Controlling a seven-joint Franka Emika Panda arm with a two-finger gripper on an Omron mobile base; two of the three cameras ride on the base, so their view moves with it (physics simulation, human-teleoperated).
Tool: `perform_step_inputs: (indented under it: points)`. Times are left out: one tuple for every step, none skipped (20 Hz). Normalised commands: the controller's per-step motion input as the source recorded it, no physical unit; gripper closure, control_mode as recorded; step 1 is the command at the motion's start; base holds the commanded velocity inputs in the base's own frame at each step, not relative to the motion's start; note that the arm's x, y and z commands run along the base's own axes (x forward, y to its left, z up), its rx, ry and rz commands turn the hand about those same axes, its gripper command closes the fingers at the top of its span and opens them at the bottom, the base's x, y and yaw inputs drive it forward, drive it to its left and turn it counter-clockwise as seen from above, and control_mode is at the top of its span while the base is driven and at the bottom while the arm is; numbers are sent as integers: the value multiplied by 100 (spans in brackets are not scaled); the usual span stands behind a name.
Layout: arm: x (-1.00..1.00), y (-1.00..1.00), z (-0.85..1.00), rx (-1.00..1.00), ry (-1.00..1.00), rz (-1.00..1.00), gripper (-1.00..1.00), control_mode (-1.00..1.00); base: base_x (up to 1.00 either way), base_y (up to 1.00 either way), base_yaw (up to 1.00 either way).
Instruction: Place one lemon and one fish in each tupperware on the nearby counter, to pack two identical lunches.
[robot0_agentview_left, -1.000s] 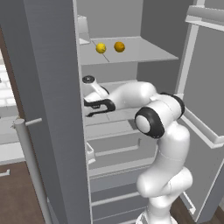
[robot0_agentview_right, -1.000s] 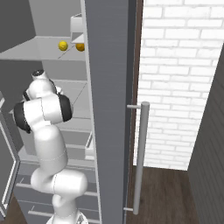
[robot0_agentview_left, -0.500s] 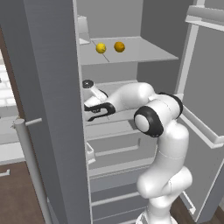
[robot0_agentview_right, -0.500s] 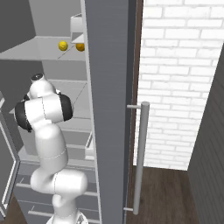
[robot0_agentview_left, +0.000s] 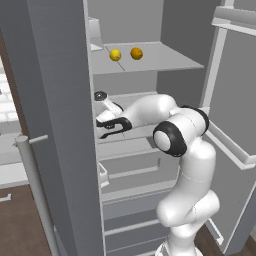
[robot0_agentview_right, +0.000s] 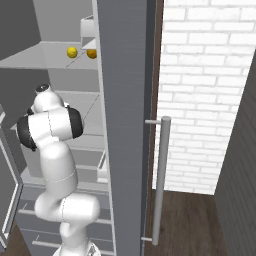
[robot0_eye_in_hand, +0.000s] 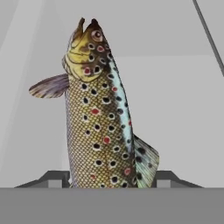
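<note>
one fish (robot0_eye_in_hand: 100, 118) btwn end effector (robot0_eye_in_hand: 105, 178) tips, clamped on it; two lemons (robot0_agentview_left: 115, 54) on shelf above.

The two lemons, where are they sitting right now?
Both lemons sit side by side on the fridge's upper shelf, above the gripper reaching in on the shelf below.

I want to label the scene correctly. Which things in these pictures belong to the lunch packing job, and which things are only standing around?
Belong to the job:
fish, between the fingertips of the gripper
yellow lemon
orange-yellow lemon

Just around:
fridge shelf under both lemons
fridge door handle
brick wall
</note>
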Motion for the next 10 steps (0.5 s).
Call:
perform_step_inputs:
  points:
    - [0,0,0,0,0,0,100,-100,0,0,0]
    - [0,0,0,0,0,0,100,-100,0,0,0]
    - [0,0,0,0,0,0,100,-100,0,0,0]
    - [0,0,0,0,0,0,100,-100,0,0,0]
    - [-19,0,0,0,0,0,100,-100,0,0,0]
    - [-46,-16,0,0,0,0,100,-100,0,0,0]
    - [-64,-29,0,0,0,-1,100,-100,0,0,0]
    - [-82,-41,0,0,0,-3,100,-100,0,0,0]
    - [-89,-49,0,1,0,-3,100,-100,0,0,0]
    - [-99,-56,0,3,0,-5,100,-100,0,0,0]
